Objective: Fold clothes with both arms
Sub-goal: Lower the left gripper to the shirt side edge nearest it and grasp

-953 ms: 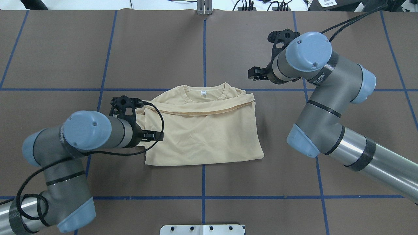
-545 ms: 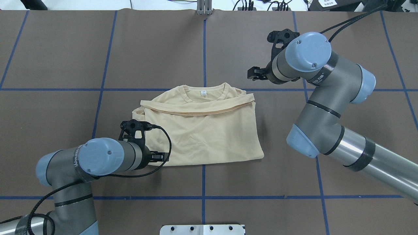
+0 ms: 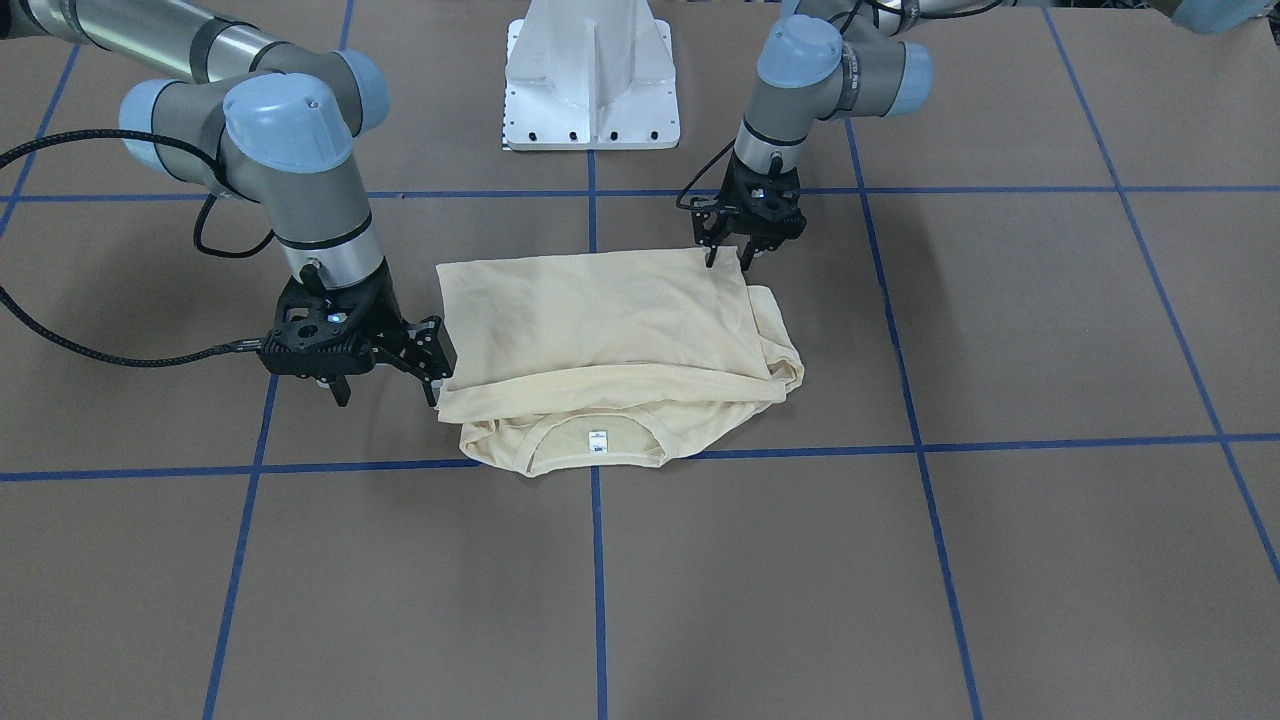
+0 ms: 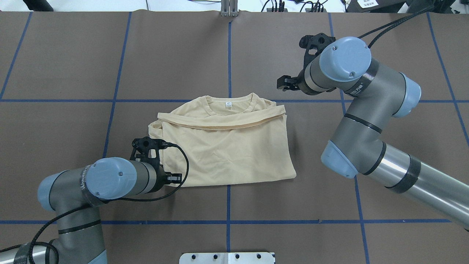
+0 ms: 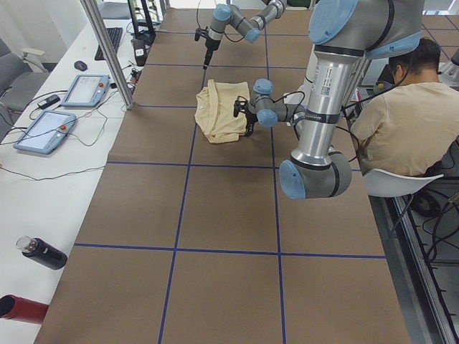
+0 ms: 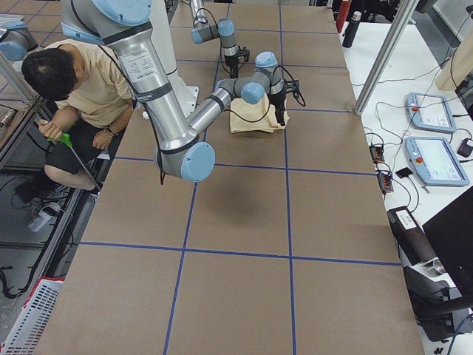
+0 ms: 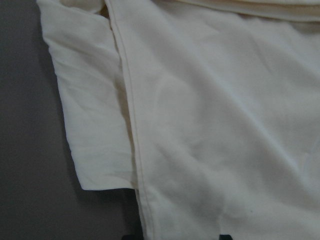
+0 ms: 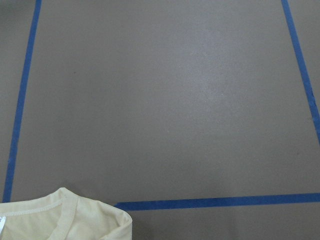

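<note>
The shirt (image 4: pixel 225 146) lies folded into a rough square in the middle of the table (image 4: pixel 66 55). Its collar (image 4: pixel 242 108) and white label (image 4: pixel 228 104) are on the side away from the robot, and a folded edge runs across just below the collar. Only plain cloth shows. From overhead the left gripper (image 3: pixel 730 258) is mostly hidden under its own wrist at the shirt's near left corner. The front view shows it pointing down at that corner, spread and holding nothing. The left wrist camera catches only two dark fingertips (image 7: pixel 225 236), cut off at the bottom edge, with the shirt's hemmed edge running between them. Whether they touch the cloth is hard to tell. A lower layer of cloth sticks out past that hem. The right gripper (image 3: pixel 388 385) hangs off the far right corner, jaws apart and empty. Overhead it is half hidden behind the right arm (image 4: pixel 366 110), and its wrist camera sees only table, blue tape lines (image 8: pixel 215 201) and a bit of collar. A second ago the left arm (image 4: pixel 110 179) covered the middle of the shirt's left edge. It has since moved along that edge toward the robot, uncovering the folded side, with only a small shift in the last half second. The right arm and the shirt have not changed.
</note>
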